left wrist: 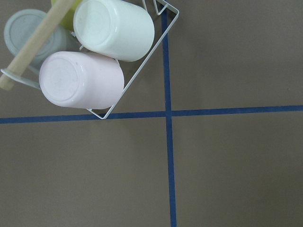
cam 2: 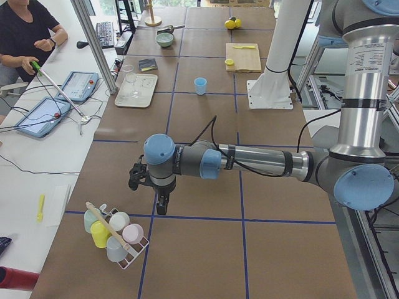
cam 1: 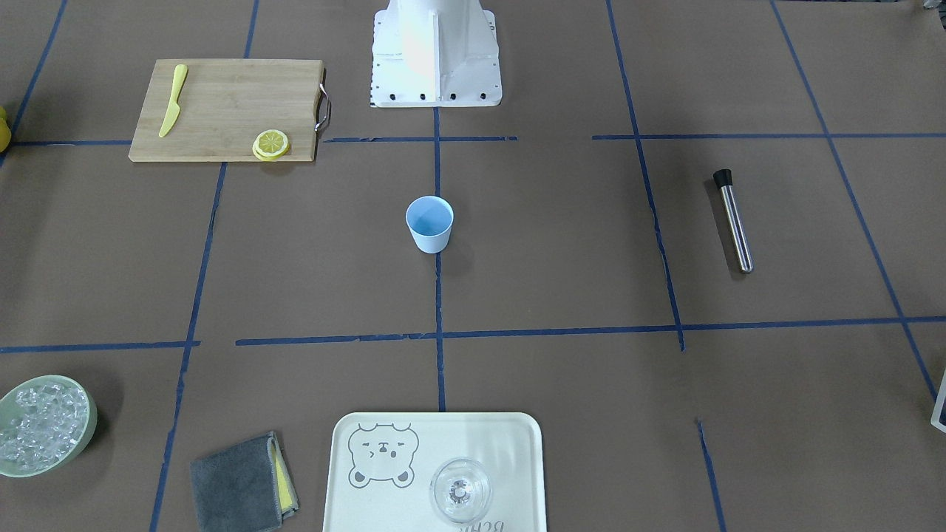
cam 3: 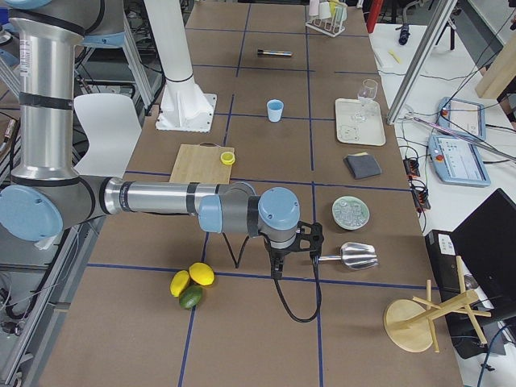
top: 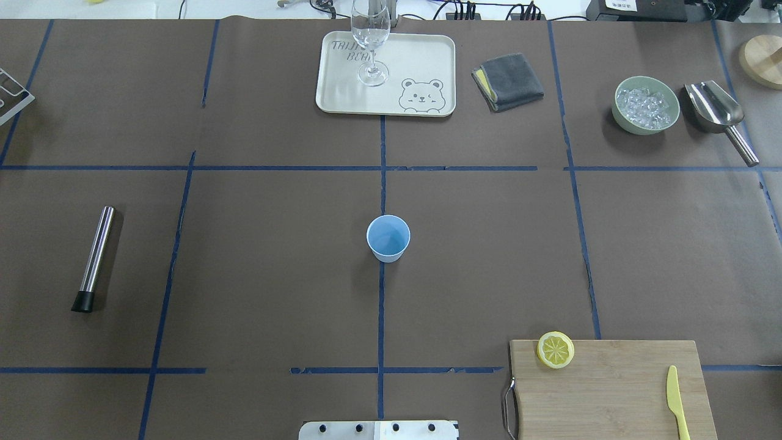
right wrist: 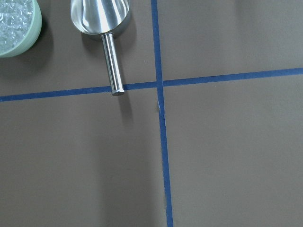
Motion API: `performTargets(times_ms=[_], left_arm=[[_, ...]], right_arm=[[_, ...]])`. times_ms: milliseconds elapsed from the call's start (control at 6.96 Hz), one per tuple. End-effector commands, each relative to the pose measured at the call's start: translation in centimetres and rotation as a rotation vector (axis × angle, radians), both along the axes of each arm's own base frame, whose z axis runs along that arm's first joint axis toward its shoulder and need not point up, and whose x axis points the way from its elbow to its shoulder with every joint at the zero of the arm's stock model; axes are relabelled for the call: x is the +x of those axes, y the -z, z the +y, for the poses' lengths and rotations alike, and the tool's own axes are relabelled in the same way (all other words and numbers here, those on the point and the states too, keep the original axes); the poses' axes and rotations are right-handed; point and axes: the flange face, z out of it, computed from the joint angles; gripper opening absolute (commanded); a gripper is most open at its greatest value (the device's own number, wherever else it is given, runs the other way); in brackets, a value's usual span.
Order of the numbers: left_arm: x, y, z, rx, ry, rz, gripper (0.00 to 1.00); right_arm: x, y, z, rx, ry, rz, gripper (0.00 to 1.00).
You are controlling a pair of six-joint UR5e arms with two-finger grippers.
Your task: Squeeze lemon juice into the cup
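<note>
The light-blue cup stands upright and empty at the table's middle, also in the overhead view. A small stack of lemon slices lies on a corner of the wooden cutting board, on my right side. My left gripper shows only in the exterior left view, far from the cup, near a rack of cups; it is open. My right gripper shows only in the exterior right view, beside a metal scoop; it is open. Neither wrist view shows fingers.
A yellow plastic knife lies on the board. A steel muddler lies at the left. A tray with a clear glass, a grey cloth, a green ice bowl and a scoop sit at the far side.
</note>
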Motion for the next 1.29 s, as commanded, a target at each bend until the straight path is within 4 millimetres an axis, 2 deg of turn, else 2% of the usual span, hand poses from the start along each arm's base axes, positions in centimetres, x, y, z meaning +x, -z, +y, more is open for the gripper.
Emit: performTargets(times_ms=[0, 144, 287, 431, 575, 718, 862, 1006, 1149], left_arm=[[0.0, 0.4, 0.0, 0.007, 0.001, 0.0, 1.0], [-0.1, 0.9, 0.0, 0.017, 0.002, 0.0, 1.0], [-0.1, 1.5, 0.1, 0.029, 0.004, -0.001, 1.0], [-0.2, 2.2, 0.2, 0.043, 0.006, -0.004, 1.0], [-0.3, 2.8, 0.2, 0.056, 0.008, -0.006, 1.0], [-0.3, 3.1, 0.2, 0.062, 0.009, -0.006, 1.0], [-0.3, 3.4, 0.1, 0.067, 0.009, -0.004, 1.0], [-0.3, 4.4, 0.2, 0.086, 0.011, -0.004, 1.0], [-0.3, 5.0, 0.2, 0.096, 0.012, -0.003, 1.0]], right_arm=[[-1.0, 1.6, -1.3, 0.029, 0.019, -0.001, 1.0], [-2.8, 5.6, -4.8, 0.109, 0.059, 0.008, 1.0], [-4.8, 5.6, -5.2, 0.117, 0.102, -0.001, 1.0], [-7.9, 5.4, -5.4, 0.115, 0.165, 0.0, 1.0], [-9.6, 6.6, -5.6, 0.131, 0.189, -0.002, 1.0], [-12.9, 9.0, -5.4, 0.094, 0.176, -0.003, 1.0], [-16.5, 12.5, -5.0, 0.119, 0.132, 0.019, 1.0], [-19.8, 15.2, -3.9, 0.088, 0.051, -0.038, 1.0], [-23.1, 16.9, -1.4, 0.076, 0.006, -0.074, 1.0]])
